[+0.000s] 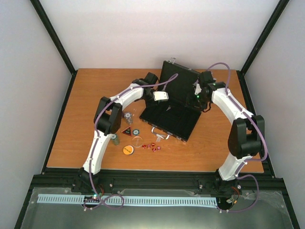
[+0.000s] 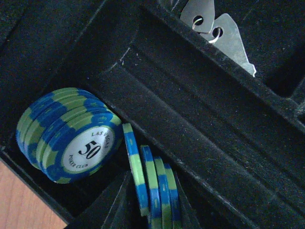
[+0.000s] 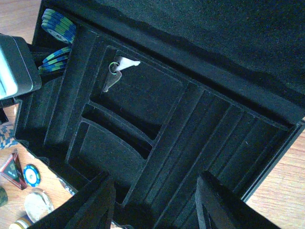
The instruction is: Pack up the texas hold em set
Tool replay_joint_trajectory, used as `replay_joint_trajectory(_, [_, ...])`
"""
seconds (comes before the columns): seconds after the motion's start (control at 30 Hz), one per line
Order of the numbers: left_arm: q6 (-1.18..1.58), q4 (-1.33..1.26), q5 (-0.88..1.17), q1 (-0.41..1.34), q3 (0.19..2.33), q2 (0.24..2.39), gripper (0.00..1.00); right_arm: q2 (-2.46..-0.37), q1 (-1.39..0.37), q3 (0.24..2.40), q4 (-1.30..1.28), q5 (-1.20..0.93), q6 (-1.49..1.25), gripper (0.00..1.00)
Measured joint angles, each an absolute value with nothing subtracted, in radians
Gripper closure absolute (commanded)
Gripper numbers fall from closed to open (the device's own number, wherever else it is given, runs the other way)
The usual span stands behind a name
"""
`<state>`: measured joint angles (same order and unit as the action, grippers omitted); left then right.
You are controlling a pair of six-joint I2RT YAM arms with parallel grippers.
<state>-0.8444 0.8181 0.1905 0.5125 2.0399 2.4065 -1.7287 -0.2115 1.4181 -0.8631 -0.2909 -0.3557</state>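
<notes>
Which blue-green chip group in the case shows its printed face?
The larger stack, its 50 label visible; the smaller group beside it stands edge-on.

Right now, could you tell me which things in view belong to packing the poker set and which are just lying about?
Belongs: open black case, blue-green 50 chips, keys, orange disc, red dice, red-black triangle, loose blue chip.
Lying about: white slotted strip on the rig's near edge.

Even soft light (wrist views perhaps blurred)
</notes>
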Motion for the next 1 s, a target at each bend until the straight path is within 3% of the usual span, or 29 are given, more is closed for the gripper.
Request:
replay_joint_trajectory(0.07, [-0.845,0.815,0.187,0.513,2.040,2.407,0.71,-1.732,-0.212,1.418,-0.863,-0.292,-0.355,0.51])
replay_joint_trajectory(0.57, [-0.846,0.809,0.164,0.514,2.045,2.407,0.70,-1.737,-0.212,1.417,-0.863,-0.311,-0.356,0.52])
replay_joint_trajectory(1.0, [-0.853,0.808,0.137,0.516,2.053,2.407,0.62,-1.737,-0.212,1.400,-0.859,-0.324,-0.356,0.53])
